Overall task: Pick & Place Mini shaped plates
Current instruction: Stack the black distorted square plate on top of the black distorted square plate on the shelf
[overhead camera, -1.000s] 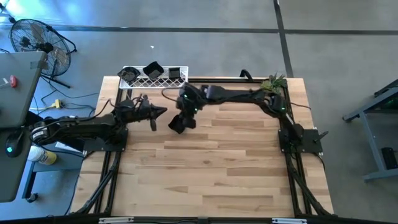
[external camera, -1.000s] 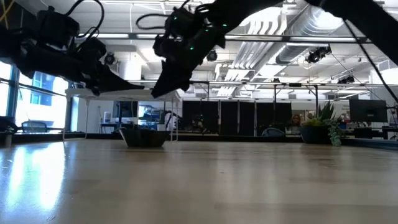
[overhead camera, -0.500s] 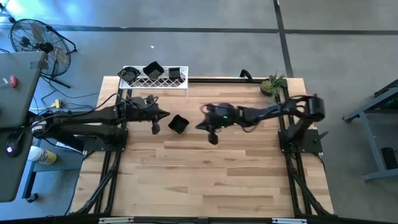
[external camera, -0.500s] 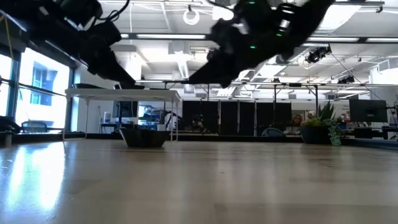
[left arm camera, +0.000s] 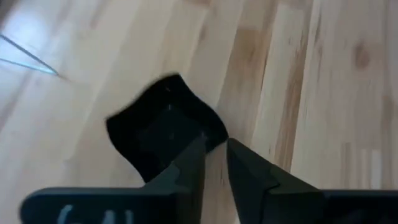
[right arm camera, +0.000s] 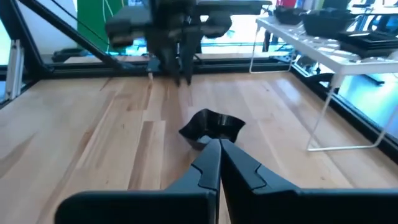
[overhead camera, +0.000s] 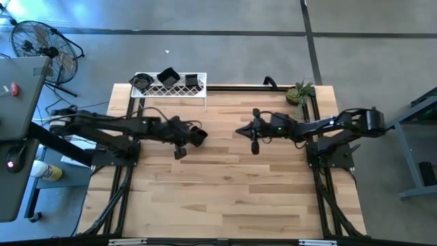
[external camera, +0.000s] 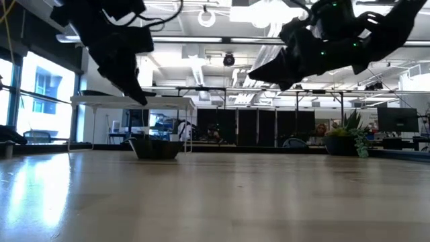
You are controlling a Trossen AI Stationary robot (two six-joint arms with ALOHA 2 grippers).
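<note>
One mini shaped plate point(overhead camera: 198, 135), black with a wavy rim, rests flat on its base on the wooden table point(overhead camera: 232, 198), left of centre toward the far side; it also shows in the low view point(external camera: 156, 148) and the right wrist view point(right arm camera: 212, 127). My left gripper point(left arm camera: 215, 155) hangs just above its left edge, tipped down, fingers a little open and clear of the plate point(left arm camera: 163, 127). My right gripper point(right arm camera: 219, 148) is shut on nothing, level, off to the plate's right point(overhead camera: 240, 130). Other black plates point(overhead camera: 168, 76) lie on the white rack.
The white wire-mesh rack point(overhead camera: 167, 87) stands on legs at the far left edge, behind the plate. A small green potted plant point(overhead camera: 299, 92) sits at the far right corner. A black frame point(overhead camera: 317, 171) runs along the table's sides. The near half of the wood is bare.
My right gripper has drawn back from over the plate toward the table's right edge and levelled out. My left gripper has moved right toward the plate and tipped downward. The plate has stayed where it was on the table.
</note>
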